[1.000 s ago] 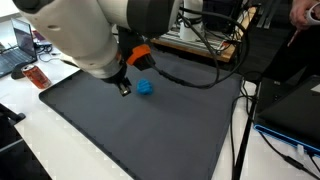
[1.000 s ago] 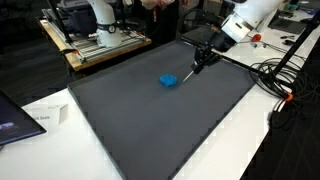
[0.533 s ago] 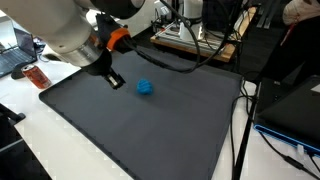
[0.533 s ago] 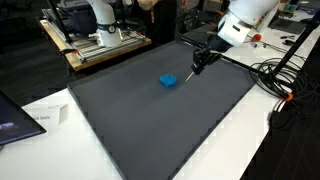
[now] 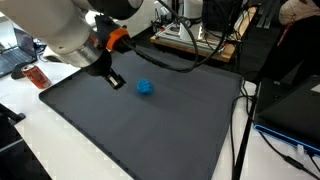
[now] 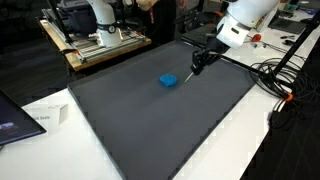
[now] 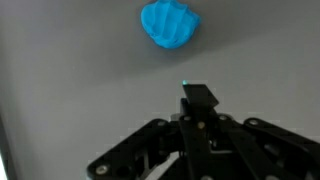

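Observation:
A small crumpled blue object [image 5: 145, 87] lies on the dark grey mat [image 5: 150, 130]. It shows in both exterior views [image 6: 169, 80] and at the top of the wrist view [image 7: 170, 25]. My gripper [image 5: 113, 80] hangs well above the mat, a short way to one side of the blue object and apart from it. It also shows in an exterior view [image 6: 196, 66] and in the wrist view [image 7: 199, 97]. Its fingers are pressed together, with a thin, light thing between them.
A red item [image 5: 38, 76] lies by the mat's corner. A laptop [image 6: 12, 115] and a paper [image 6: 45, 117] sit on the white table. Cables [image 6: 275, 80] run along the mat's edge. A wooden bench with equipment [image 6: 100, 45] stands behind it.
Since one second ago the arm has turned a little, staying about as far from the blue object. Over the last half second it has moved only slightly.

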You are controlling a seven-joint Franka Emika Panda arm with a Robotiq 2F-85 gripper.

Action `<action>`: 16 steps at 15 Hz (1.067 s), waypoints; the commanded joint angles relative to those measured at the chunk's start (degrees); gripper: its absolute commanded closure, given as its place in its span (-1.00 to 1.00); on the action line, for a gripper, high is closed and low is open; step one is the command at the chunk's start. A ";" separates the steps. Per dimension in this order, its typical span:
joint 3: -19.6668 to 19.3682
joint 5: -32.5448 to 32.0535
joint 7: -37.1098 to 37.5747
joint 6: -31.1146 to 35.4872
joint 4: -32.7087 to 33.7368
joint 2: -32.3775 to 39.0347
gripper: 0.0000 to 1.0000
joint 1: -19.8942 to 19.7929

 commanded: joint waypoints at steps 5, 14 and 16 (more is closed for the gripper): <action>1.70 2.60 -6.17 0.07 -3.10 -0.73 0.94 -4.92; 4.93 8.43 -11.94 -0.09 -7.29 -1.46 0.94 -9.67; 5.55 9.44 -12.88 1.54 -8.81 -2.04 0.94 -10.49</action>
